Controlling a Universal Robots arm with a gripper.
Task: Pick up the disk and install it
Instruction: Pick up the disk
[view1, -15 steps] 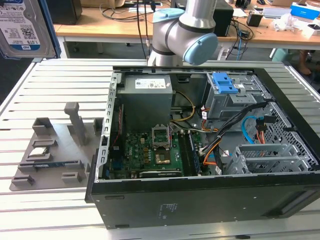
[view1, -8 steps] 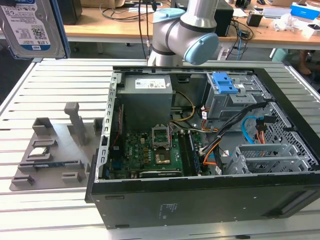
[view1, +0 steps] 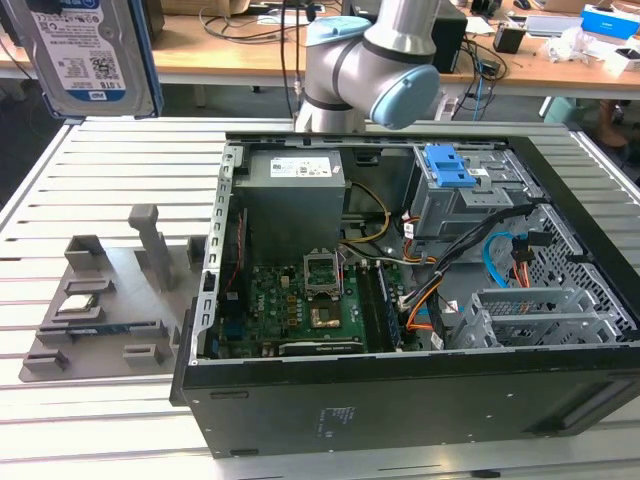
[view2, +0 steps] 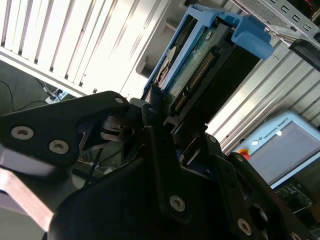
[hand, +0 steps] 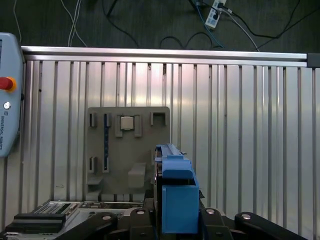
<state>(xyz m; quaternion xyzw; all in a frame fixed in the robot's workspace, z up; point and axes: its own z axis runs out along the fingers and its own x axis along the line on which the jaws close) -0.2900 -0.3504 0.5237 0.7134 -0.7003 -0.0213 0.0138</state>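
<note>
Fingers (view2: 159, 160) of the gripper (view2: 165, 112) were closed firmly on the disk (view2: 192, 82). In the second wrist view they clamped it near one end. Its green circuit board and connector row were exposed, and the blue bracket (view2: 250, 32) framed it. Whether the pads bore on bracket or on bare metal could not be confirmed; probably the bracket's sides.

Exterior view, left to right:
- The disk (view1: 90, 55) hung raised at the far upper left, label toward the camera, well apart from the slatted table (view1: 110, 160).
- Beneath it lay the grey fixture (view1: 110, 290), with a small square chip (view1: 80, 305) seated in one pocket.
- Next stood the open computer case (view1: 380, 400), motherboard (view1: 290, 300) exposed.
- Behind the case rose the robot arm (view1: 370, 60).
- Toward the right sat the grey drive bay (view1: 460, 210), a blue latch (view1: 450, 165) on top.

Handling assessment: the drive was judged rigid, fairly heavy for its bulk, and sensitive to shock. The plastic bracket was likely to flex a little. Hold was best taken on the long edges, clear of board and connector.
</note>
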